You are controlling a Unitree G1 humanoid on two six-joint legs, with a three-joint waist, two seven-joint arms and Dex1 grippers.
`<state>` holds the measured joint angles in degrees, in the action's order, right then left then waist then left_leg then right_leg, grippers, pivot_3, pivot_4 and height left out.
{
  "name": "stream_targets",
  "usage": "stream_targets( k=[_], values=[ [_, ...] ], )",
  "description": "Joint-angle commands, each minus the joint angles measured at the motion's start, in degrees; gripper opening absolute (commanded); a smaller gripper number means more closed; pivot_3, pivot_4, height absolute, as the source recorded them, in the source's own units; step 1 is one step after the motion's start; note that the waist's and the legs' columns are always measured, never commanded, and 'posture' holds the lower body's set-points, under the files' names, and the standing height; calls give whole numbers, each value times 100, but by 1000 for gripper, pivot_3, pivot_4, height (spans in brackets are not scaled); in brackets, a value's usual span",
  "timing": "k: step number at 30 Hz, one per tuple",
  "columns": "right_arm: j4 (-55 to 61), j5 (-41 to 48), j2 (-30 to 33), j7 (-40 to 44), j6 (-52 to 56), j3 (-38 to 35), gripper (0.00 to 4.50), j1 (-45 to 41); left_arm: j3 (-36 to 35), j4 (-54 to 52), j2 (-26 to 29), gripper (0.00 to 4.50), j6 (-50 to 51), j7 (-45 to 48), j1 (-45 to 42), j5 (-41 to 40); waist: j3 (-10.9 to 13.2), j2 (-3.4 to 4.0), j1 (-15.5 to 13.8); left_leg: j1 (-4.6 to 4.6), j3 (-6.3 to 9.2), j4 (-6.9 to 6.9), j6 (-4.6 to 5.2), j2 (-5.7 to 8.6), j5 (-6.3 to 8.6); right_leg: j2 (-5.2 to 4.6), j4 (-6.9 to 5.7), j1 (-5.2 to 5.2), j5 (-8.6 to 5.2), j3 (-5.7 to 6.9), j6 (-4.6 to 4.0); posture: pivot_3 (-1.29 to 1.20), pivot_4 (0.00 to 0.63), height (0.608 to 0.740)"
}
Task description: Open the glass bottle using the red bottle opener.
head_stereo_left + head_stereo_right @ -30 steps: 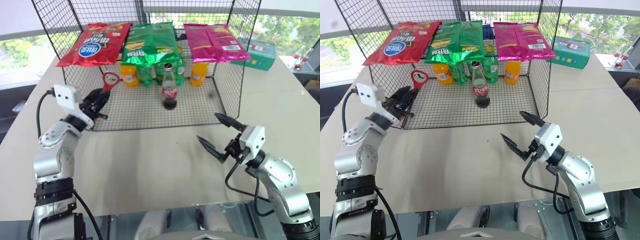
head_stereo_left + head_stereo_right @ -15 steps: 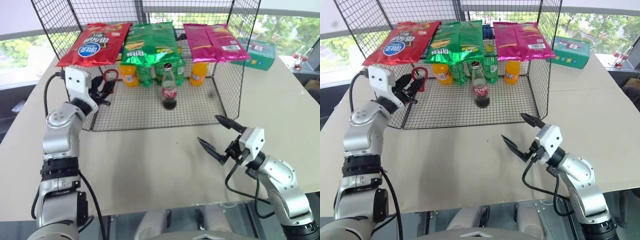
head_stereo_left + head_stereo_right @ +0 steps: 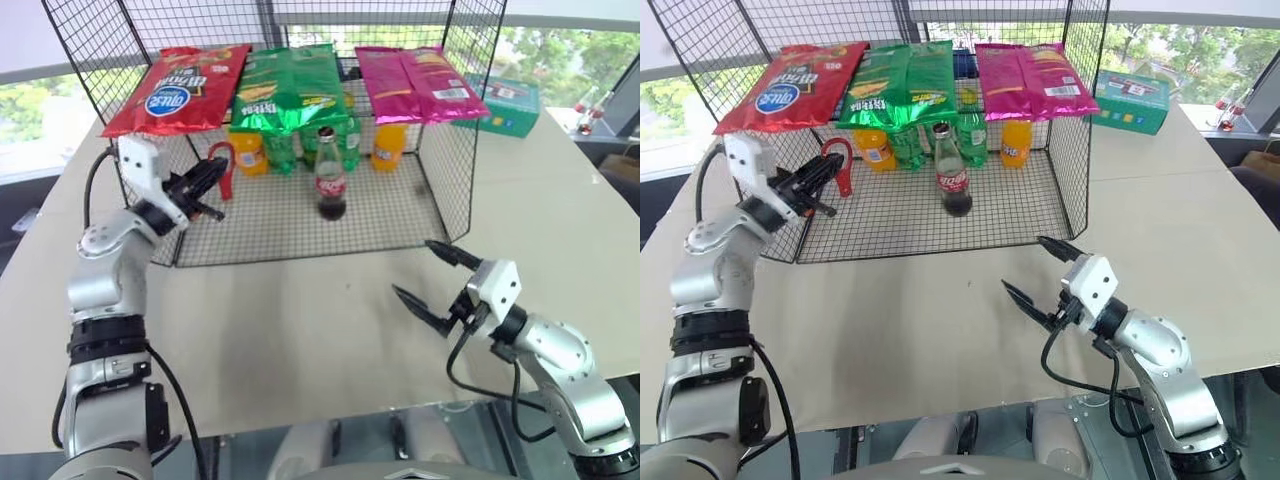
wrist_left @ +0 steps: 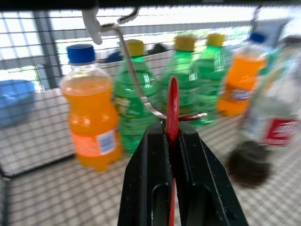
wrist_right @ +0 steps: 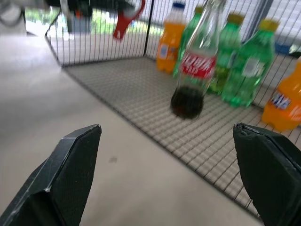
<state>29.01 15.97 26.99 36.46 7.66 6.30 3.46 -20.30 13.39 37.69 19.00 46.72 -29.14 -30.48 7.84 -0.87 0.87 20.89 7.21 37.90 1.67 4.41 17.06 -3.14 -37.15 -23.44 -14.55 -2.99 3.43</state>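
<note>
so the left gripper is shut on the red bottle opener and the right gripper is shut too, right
Not quite: the right gripper is open, its fingers wide apart in the right wrist view. The left gripper is indeed shut on the red bottle opener.

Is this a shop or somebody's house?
Probably neither: it looks like a pretend shop shelf on a table. A wire rack holds snack bags and soda bottles, with big windows behind.

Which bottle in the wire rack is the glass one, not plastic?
The glass bottle standing alone in front of the row: clear, slim neck, red label, dark liquid only at the base. The orange soda bottles and green soda bottles behind it are plastic.
</note>
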Motion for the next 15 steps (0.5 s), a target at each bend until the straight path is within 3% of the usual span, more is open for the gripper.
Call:
stream_targets(
  k=[1,6,9,12,15],
  values=[
    [251,54,81,122,38,28,4500,-88,-353,-467,246,45,511,320,156,-599,0,0,-2,0,0,1,0,0,0,0,-1,0,0,0,0,0,150,740],
    [274,84,56,177,-17,44,4500,-20,-580,-945,230,45,1378,393,611,-1324,0,-1,-13,0,0,10,1,0,1,-1,-3,4,0,0,0,0,150,740],
    [442,445,81,112,598,-40,4500,6,-778,-1319,128,45,2012,215,814,-1984,0,-1,-21,1,2,11,1,0,1,-2,-4,4,0,1,0,0,150,740],
    [639,1095,32,-1,1311,-188,4500,-67,-899,-1621,106,45,2680,-9,903,-2624,0,-2,-16,1,4,16,1,-1,1,-2,-13,4,0,1,0,0,150,740],
    [914,2297,-84,-205,2233,-355,4500,-461,-928,-2115,-27,45,3532,-392,1042,-3686,1,-1,-2,0,4,20,1,-1,1,-2,-21,4,0,-2,0,0,150,740]
  ],
)
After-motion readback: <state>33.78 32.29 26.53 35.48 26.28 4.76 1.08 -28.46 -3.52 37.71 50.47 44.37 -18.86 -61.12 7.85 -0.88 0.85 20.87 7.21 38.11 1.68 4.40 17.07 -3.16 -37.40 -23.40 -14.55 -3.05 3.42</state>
